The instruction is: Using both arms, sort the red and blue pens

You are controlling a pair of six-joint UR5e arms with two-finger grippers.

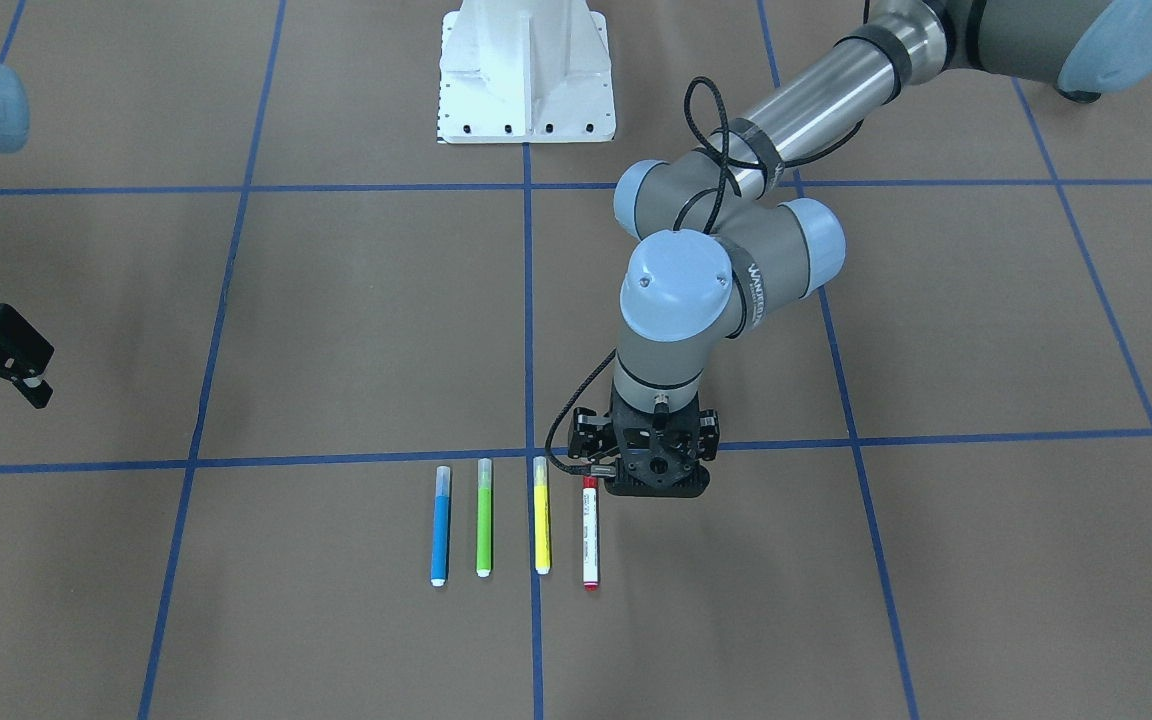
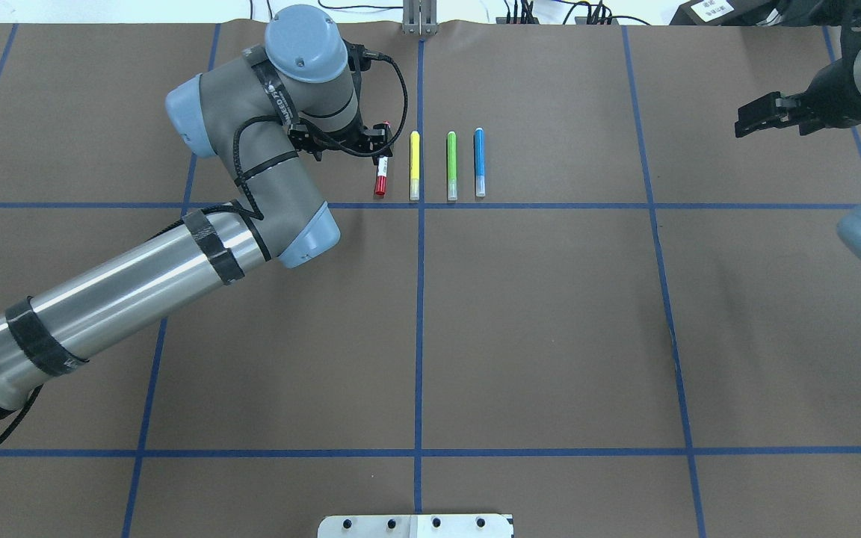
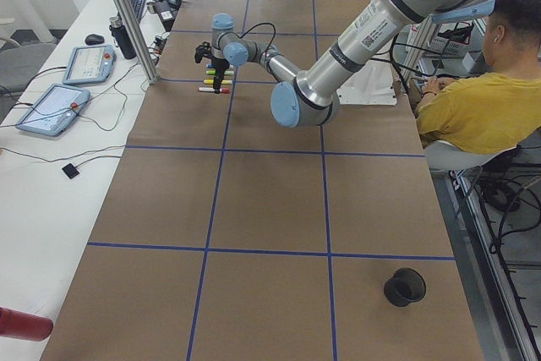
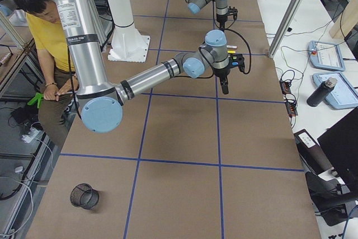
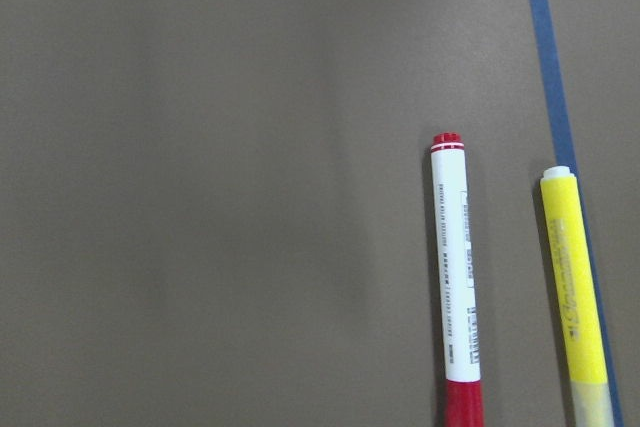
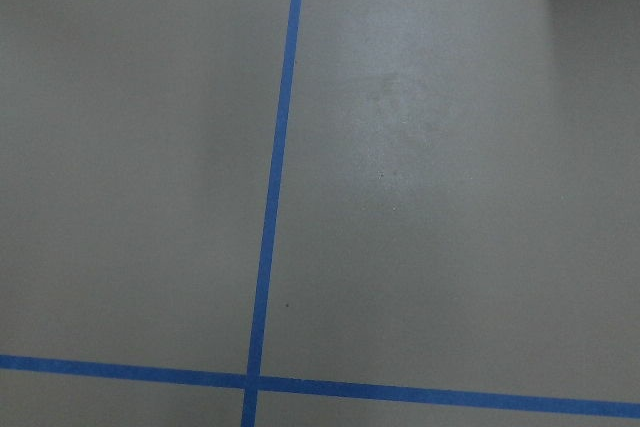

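Above the brown, blue-taped table (image 2: 550, 336), left fingers (image 2: 383, 155) and right fingers (image 2: 750, 122) both gape.

Grey jointed left arm (image 2: 139, 276) with polished silver tube, pale blue round joint caps bearing small screws, black tape bands, looped black cable (image 2: 406, 97), white lettering along wrist.

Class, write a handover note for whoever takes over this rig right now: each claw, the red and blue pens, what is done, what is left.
Left claw: hangs close beside the red pen, holding nothing; wide open.
Right claw: looks open, empty, far off to the side.
Pens: the red pen and the blue pen lie flat at opposite ends of one row, with the yellow marker and the green marker between them.
Done: nothing sorted yet.
Left: pick up and sort both pens.
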